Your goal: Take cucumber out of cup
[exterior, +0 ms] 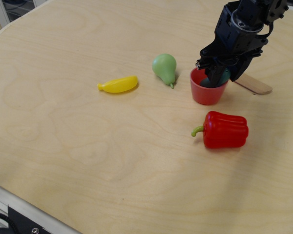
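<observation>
The red cup (205, 95) stands upright on the wooden table, right of centre. The teal cucumber (225, 76) shows at the cup's rim, between the fingers of my black gripper (224, 78). The gripper reaches down into the cup from above and from the right, and its jaws have closed in on the cucumber. The lower part of the cucumber is hidden by the cup wall and the fingers.
A pale green pear (164, 67) stands just left of the cup. A yellow banana (118, 84) lies further left. A red bell pepper (225, 129) lies in front of the cup. A flat wooden stick (256, 86) lies behind it on the right. The table's metal edge (19, 209) runs along the lower left.
</observation>
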Available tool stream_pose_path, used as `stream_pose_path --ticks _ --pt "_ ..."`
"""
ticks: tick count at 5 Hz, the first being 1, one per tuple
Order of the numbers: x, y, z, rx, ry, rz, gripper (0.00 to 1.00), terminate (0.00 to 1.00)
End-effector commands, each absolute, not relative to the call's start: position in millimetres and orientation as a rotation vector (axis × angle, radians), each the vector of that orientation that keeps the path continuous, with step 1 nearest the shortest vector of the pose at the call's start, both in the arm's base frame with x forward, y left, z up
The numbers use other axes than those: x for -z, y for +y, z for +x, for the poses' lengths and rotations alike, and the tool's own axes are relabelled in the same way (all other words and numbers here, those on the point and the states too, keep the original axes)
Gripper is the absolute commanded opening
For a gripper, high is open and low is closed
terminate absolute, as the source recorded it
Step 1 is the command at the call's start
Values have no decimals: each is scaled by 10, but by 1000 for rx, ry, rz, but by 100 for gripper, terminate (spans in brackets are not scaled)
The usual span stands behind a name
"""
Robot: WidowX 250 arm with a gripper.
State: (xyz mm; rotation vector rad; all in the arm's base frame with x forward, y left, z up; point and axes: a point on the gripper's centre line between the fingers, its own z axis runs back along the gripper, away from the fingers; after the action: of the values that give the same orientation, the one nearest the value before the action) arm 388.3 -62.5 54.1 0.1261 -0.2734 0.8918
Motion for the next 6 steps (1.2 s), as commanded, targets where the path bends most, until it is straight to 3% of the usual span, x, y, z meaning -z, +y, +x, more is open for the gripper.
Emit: stream_pose_path --ticks 1,4,6 --pt "-834 -537 3871 -890 -317 92 0 0" --pt "-1517 -345 3812 -939 -472 52 0 0" --pt "-1554 -276 3328 -965 -463 73 0 0"
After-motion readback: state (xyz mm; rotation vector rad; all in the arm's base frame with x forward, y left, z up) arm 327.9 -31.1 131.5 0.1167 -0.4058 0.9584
